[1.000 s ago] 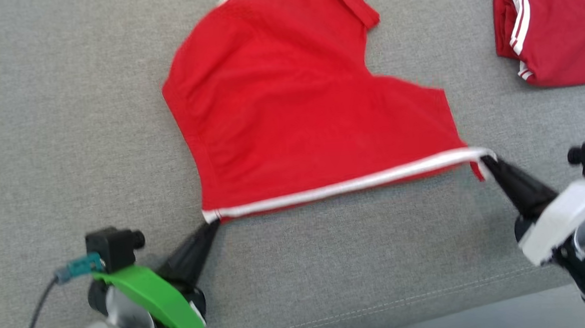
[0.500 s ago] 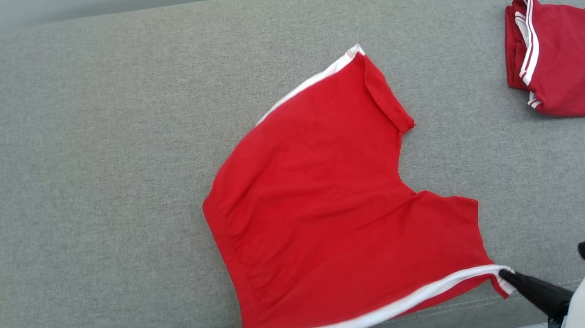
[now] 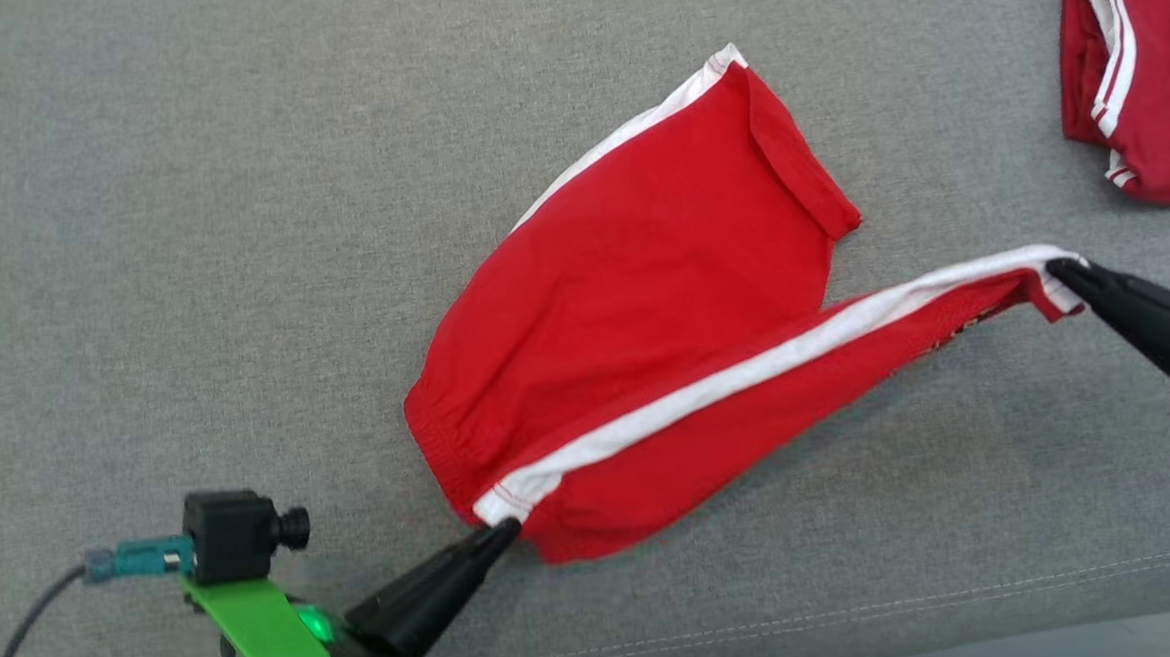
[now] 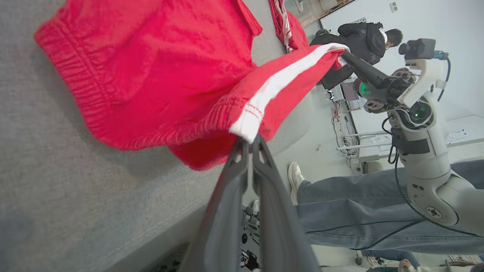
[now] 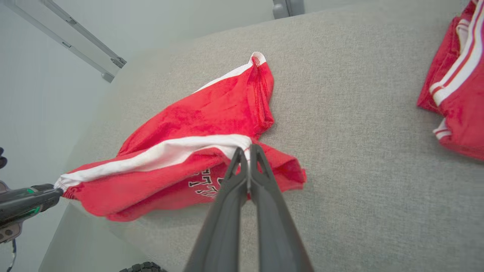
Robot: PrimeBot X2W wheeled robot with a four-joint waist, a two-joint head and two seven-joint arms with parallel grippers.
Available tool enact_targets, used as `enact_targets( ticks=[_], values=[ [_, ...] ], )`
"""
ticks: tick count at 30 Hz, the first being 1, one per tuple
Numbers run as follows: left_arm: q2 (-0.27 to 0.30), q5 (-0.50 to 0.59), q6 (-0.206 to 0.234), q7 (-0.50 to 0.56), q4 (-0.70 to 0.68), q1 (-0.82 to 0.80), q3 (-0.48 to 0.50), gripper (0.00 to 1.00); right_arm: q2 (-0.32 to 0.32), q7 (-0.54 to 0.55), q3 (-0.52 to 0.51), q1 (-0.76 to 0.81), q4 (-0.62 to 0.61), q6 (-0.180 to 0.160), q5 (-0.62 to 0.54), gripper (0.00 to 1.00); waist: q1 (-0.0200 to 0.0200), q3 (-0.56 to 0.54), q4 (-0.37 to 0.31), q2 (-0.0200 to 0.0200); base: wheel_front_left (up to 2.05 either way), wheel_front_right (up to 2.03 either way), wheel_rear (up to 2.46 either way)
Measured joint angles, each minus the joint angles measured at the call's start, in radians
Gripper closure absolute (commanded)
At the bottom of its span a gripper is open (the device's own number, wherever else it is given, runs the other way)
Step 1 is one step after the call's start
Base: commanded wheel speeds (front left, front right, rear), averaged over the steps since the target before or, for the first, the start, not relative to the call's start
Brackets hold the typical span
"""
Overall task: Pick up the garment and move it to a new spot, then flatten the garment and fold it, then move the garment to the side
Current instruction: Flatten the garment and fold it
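a: entry one. which step is in hand?
b: the fold, by my reading. the red shorts lie mid-surface on the grey cloth top. the white stripe along one side is raised off the cloth and strung between your grippers. left gripper: fingers closed, pinching the waistband corner. right gripper: fingers closed, pinching the leg-hem corner. the far leg lies flat.

a: entry two. what does the next move call for?
b: probably carrying both corners together, up and over, to lay the raised leg onto the flat one. keep the stripe taut and its ends level, or the fold may land skewed.

a: entry three. edges and room?
b: the stitched seam and the front edge lie close below your left gripper, with little margin there. there is wide open cloth to the left and beyond the shorts. a second red garment, folded, sits at the far right, apart from the shorts but near your right gripper. a person's legs stand beside the front edge.
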Motion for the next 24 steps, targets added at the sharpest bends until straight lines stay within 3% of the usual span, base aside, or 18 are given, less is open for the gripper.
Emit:
enact_targets(
  ticks=[7,14,24],
  values=[
    [0.011,-0.078,0.067,0.108,-0.049,-0.188,0.059,1.00,-0.021,0.044,-0.027,-0.211,0.001,-0.034,0.007,1.00,0.0000,0.087,0.036,0.0000,0.00,0.00,0.00],
    [0.014,-0.108,0.137,0.193,0.003,-0.346,0.092,1.00,-0.019,0.097,0.005,-0.389,0.021,-0.070,0.006,1.00,0.0000,0.179,0.084,0.0000,0.00,0.00,0.00],
    [-0.013,-0.148,0.158,0.276,0.083,-0.533,0.110,1.00,-0.035,0.177,0.075,-0.590,0.074,-0.098,-0.058,1.00,0.0001,0.323,0.142,0.0000,0.00,0.00,0.00]
  ],
)
